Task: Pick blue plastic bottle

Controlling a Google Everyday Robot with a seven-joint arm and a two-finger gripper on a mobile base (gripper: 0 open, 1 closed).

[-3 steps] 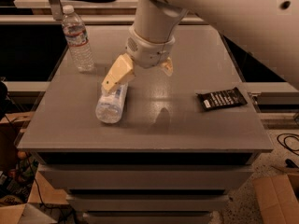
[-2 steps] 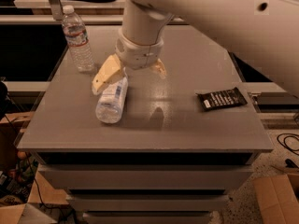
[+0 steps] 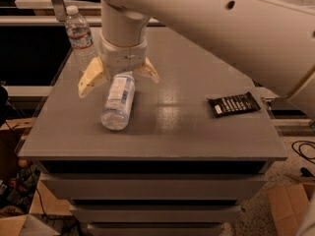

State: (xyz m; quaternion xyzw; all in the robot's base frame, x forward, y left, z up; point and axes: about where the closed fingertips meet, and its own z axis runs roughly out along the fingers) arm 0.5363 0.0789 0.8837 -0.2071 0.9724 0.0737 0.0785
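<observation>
Cream claw [image 3: 119, 82] has shifted left, splayed astride the blue plastic bottle [image 3: 117, 107].

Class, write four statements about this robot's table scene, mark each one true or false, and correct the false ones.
1. The blue-labelled bottle lies on its side on the table. True.
2. The end effector is shut on that bottle. False: it is open, with its fingers spread either side of the bottle's far end.
3. A second bottle stands upright near the table's far corner, on the picture's left. True.
4. The black packet touches the lying bottle. False: it lies well apart, towards the picture's right.
</observation>
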